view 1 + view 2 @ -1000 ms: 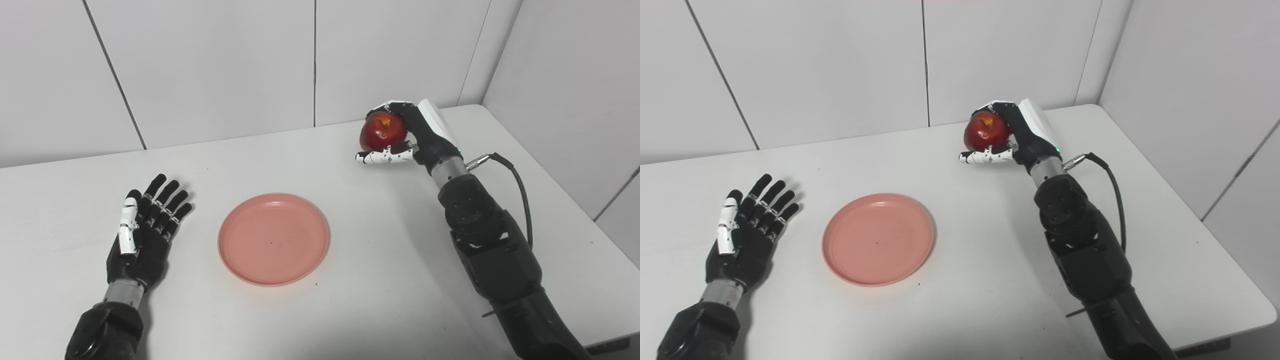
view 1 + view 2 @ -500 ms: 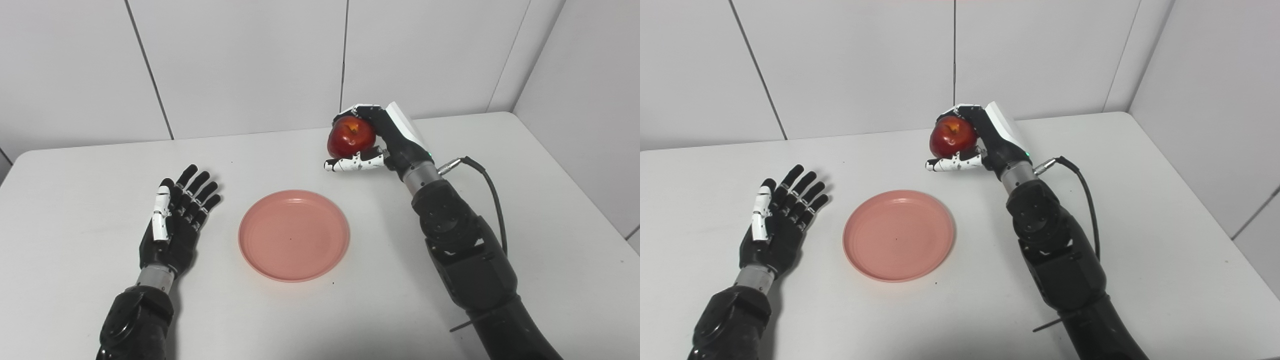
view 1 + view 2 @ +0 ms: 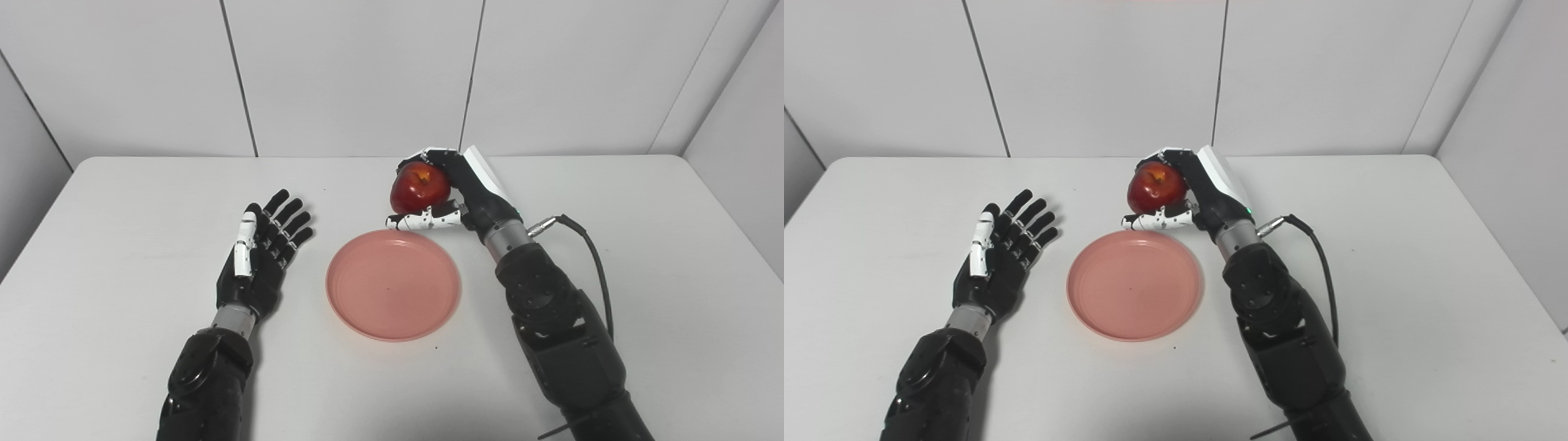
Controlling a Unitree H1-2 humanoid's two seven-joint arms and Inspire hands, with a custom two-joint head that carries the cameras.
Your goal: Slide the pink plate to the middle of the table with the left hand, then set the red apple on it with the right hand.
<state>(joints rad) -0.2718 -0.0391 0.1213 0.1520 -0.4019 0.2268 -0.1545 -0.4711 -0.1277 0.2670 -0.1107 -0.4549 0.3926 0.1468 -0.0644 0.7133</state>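
The pink plate [image 3: 393, 283] lies flat near the middle of the white table [image 3: 674, 257], with nothing on it. My right hand [image 3: 450, 193] is shut on the red apple [image 3: 420, 187] and holds it in the air just past the plate's far rim, stem side up. My left hand [image 3: 260, 257] rests open on the table to the left of the plate, fingers spread, a short gap from the rim.
A black cable [image 3: 591, 257] loops from my right wrist over the table's right side. White wall panels [image 3: 355, 73] close off the back and both sides of the table.
The camera has swung left, so the whole scene shifted right in the picture. My right hand has carried the apple nearer the plate's far rim. The left hand and plate stay put.
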